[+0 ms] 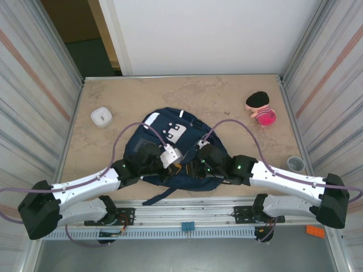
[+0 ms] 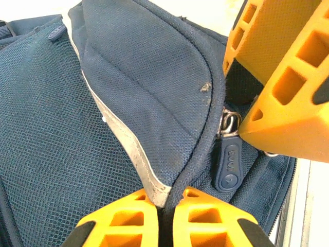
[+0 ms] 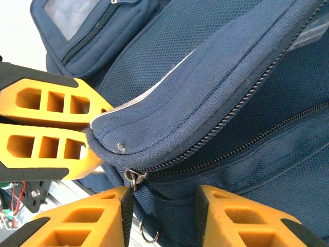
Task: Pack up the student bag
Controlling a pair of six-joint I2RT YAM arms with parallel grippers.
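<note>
The student bag (image 1: 164,133), a navy backpack with a pale stripe, lies flat in the middle of the table. My left gripper (image 1: 172,157) (image 2: 172,199) is shut on the piped edge of the bag's top flap, right beside the reflective stripe (image 2: 128,146). My right gripper (image 1: 196,156) (image 3: 162,198) stands partly open, with its fingers astride the bag fabric just below the zipper slider (image 3: 132,177). The navy zipper pull (image 2: 230,162) hangs free next to a right fingertip (image 2: 257,128). Above the slider the zipper (image 3: 231,134) runs open.
A small white box (image 1: 101,117) sits at the back left. At the back right lies a pink toy with a black cap (image 1: 261,109). A grey cup (image 1: 295,164) stands near the right wall. A metal rail (image 1: 187,212) runs along the near edge.
</note>
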